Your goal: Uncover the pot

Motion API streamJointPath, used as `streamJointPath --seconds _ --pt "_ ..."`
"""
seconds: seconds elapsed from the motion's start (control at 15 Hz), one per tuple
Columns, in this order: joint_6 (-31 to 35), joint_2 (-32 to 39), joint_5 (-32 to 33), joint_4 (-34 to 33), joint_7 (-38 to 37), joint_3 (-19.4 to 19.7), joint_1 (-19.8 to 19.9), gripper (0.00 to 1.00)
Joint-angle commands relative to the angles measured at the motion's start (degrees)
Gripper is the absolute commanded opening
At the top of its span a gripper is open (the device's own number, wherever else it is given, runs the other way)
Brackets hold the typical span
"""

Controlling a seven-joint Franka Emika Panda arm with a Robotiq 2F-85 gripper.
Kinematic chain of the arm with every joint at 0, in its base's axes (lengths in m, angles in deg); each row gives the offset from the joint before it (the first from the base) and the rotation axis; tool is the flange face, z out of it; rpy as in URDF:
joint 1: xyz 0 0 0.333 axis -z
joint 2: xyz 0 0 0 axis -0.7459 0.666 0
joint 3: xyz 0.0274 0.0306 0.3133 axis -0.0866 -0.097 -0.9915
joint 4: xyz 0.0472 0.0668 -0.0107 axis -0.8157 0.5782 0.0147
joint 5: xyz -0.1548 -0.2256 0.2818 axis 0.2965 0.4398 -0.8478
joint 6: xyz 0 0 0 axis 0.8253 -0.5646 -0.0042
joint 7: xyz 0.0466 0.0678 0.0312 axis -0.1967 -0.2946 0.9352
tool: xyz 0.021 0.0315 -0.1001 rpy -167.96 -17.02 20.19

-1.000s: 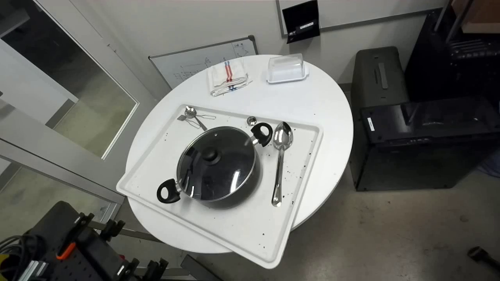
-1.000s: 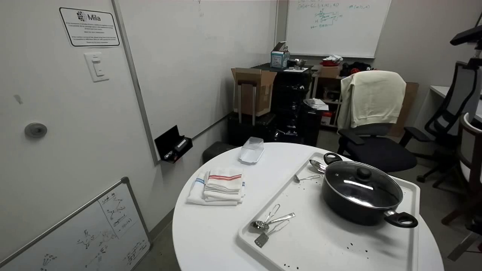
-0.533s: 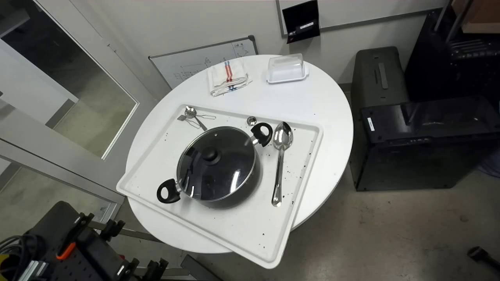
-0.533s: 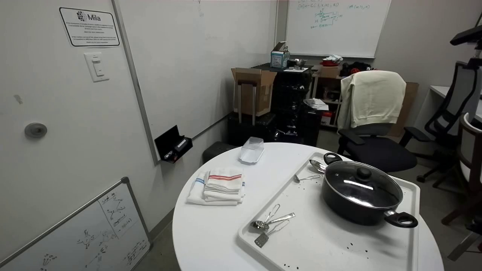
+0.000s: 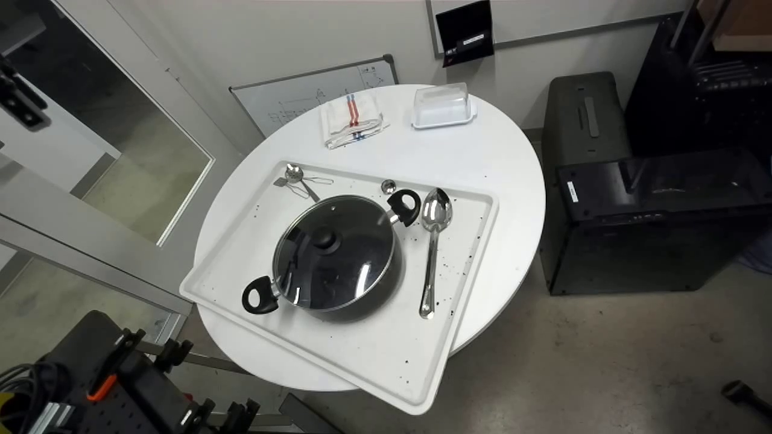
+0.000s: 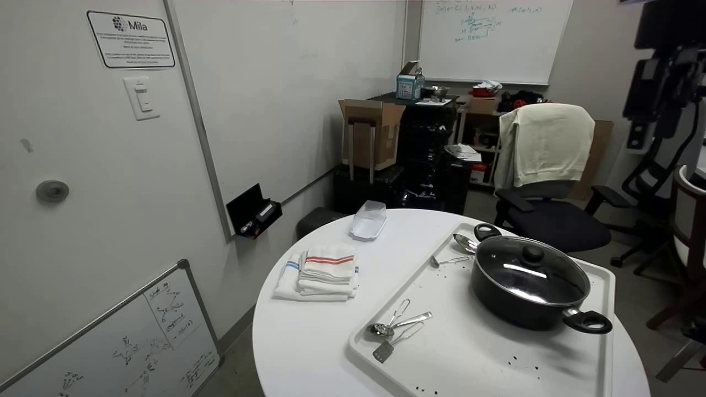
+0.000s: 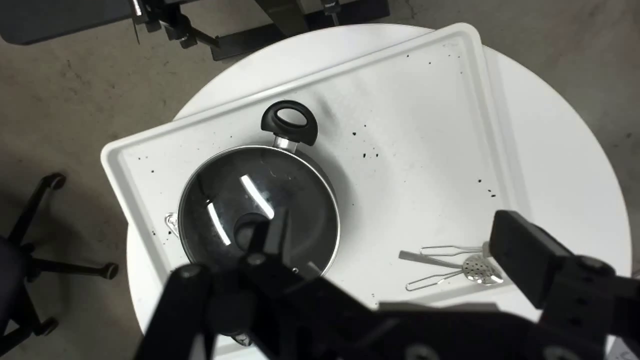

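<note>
The round black pot (image 5: 386, 289) stands on a white tray (image 5: 458, 337) on a round table. A transparent glass lid (image 5: 362, 241) with a dark knob (image 5: 324, 237) covers it. In an exterior view the pot (image 6: 504, 306) and lid (image 6: 529, 275) also show closed. My gripper shows at the upper left edge (image 5: 24, 99) and at the upper right (image 6: 659, 118) of the exterior views, high up and apart from the pot. In the wrist view my gripper (image 7: 395, 240) is open with nothing between its fingers. One finger overlaps the lid knob (image 7: 245, 227) and hides part of the pot.
A large steel spoon (image 5: 431, 253) lies beside the pot. Small utensils (image 5: 298, 179) lie at a tray corner, and a small ladle (image 5: 389, 187) near a pot handle. Folded towels (image 5: 353, 120) and a clear-lidded butter dish (image 5: 443, 107) stand on the table behind the tray.
My gripper has come into both exterior views, where it did not show before. The pot, lid and utensils have not moved.
</note>
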Motion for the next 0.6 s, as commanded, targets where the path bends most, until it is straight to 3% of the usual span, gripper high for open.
streamJointPath --seconds 0.0,0.53 --pt "4.2 5.4 2.0 -0.2 1.4 2.6 1.5 1.00" --pt "14.4 18.7 2.8 -0.9 3.9 8.5 3.5 1.00"
